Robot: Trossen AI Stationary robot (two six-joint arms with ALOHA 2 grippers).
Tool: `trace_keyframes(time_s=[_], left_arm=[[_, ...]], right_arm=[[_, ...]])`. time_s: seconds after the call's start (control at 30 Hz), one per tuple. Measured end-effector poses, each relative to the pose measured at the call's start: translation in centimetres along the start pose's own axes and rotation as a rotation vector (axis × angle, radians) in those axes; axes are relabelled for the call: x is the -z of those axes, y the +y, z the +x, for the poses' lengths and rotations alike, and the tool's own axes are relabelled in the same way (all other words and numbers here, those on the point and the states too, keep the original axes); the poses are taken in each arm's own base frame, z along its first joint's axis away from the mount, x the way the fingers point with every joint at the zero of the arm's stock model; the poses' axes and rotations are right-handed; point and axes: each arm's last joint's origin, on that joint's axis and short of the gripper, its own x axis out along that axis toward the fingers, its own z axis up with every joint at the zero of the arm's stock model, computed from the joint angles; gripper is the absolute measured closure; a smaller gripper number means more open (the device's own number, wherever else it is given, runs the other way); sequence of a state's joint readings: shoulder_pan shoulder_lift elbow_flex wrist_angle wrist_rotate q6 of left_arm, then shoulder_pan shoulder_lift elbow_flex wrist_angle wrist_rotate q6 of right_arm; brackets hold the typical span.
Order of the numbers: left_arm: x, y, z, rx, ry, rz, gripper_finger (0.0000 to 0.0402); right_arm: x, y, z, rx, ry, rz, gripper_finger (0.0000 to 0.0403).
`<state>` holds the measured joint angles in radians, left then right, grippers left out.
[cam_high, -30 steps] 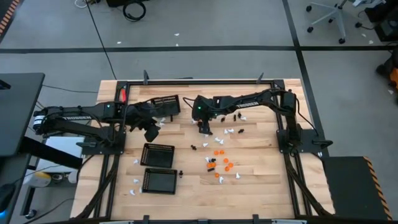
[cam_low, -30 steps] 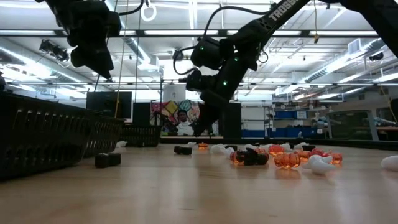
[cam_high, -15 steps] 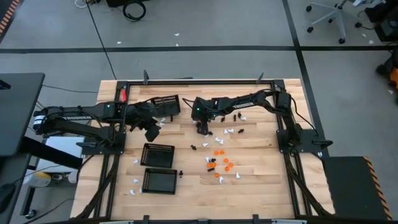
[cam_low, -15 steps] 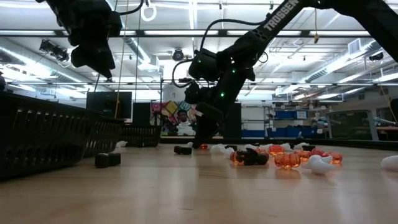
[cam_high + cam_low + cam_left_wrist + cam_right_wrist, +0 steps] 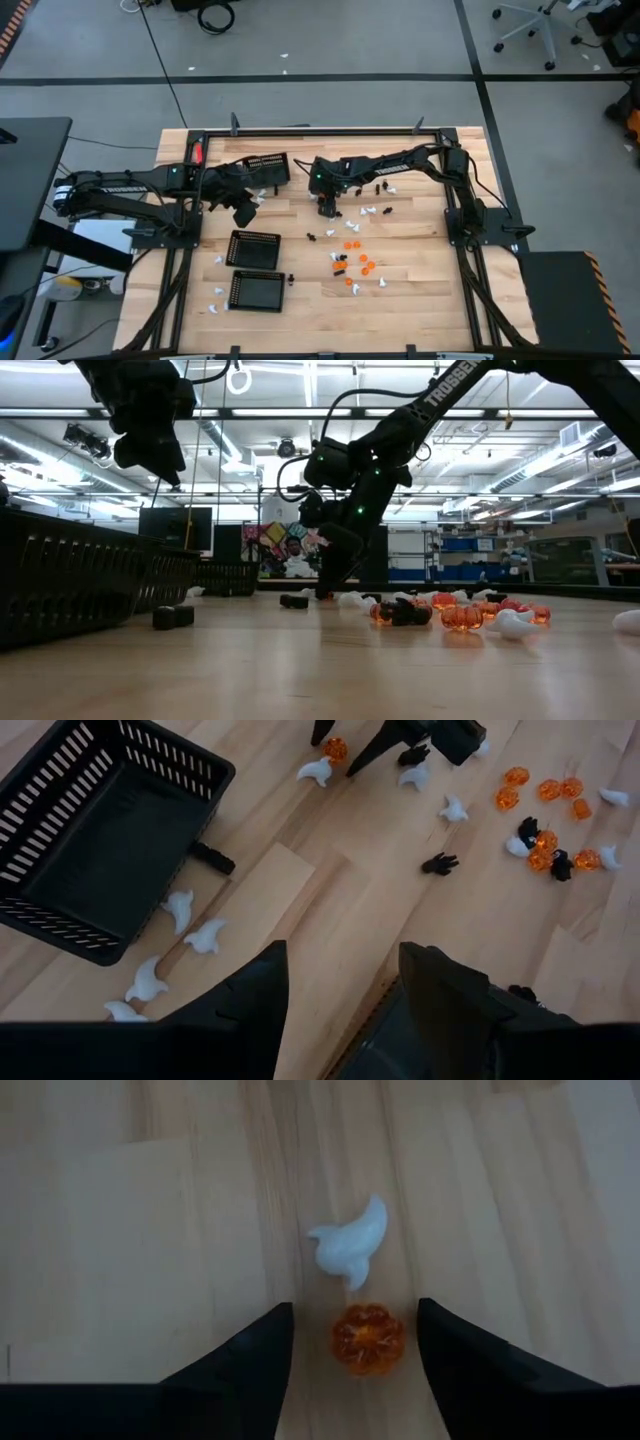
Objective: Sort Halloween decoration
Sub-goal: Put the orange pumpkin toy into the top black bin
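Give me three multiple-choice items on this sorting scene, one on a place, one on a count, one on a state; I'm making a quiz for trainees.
1. What lies between the right hand's fingers?
A. an orange piece
B. a black piece
C. a basket

2. How many black mesh baskets are on the table?
A. one
B. three
C. five

3. How is the left hand?
A. shut on a white piece
B. open, holding nothing
C. inside a basket

Answers:
1 A: the right wrist view shows the orange piece on the wood between the fingers, a white piece just beyond.
2 B: the high view shows baskets.
3 B: its fingers stand apart above bare wood.
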<state>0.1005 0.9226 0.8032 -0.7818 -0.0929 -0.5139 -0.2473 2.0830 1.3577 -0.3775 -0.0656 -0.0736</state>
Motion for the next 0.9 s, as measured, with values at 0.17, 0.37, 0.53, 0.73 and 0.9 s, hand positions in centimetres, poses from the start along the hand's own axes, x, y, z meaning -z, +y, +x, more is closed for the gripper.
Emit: trace_keyframes(time_s=[0.17, 0.37, 0.53, 0.73, 0.9], left_arm=[[0.0, 0.0, 0.0, 0.0, 0.0, 0.001, 0.0202], [0.0, 0.0, 0.0, 0.0, 0.0, 0.001, 0.0202], [0.0, 0.0, 0.0, 0.0, 0.0, 0.001, 0.0202], [0.0, 0.0, 0.0, 0.0, 0.0, 0.001, 0.0202], [0.0, 0.0, 0.0, -0.001, 0.001, 0.012, 0.0202]], right_arm=[[0.2, 0.1, 0.0, -0.011, 0.023, 0.003, 0.0234], [0.3, 0.2, 0.0, -0.018, 0.031, 0.003, 0.0286], [0.3, 0.2, 0.0, -0.018, 0.033, 0.001, 0.0302], [0.1, 0.2, -0.6, -0.017, 0.021, -0.001, 0.03], [0.1, 0.3, -1.5, -0.017, 0.024, 0.002, 0.03]])
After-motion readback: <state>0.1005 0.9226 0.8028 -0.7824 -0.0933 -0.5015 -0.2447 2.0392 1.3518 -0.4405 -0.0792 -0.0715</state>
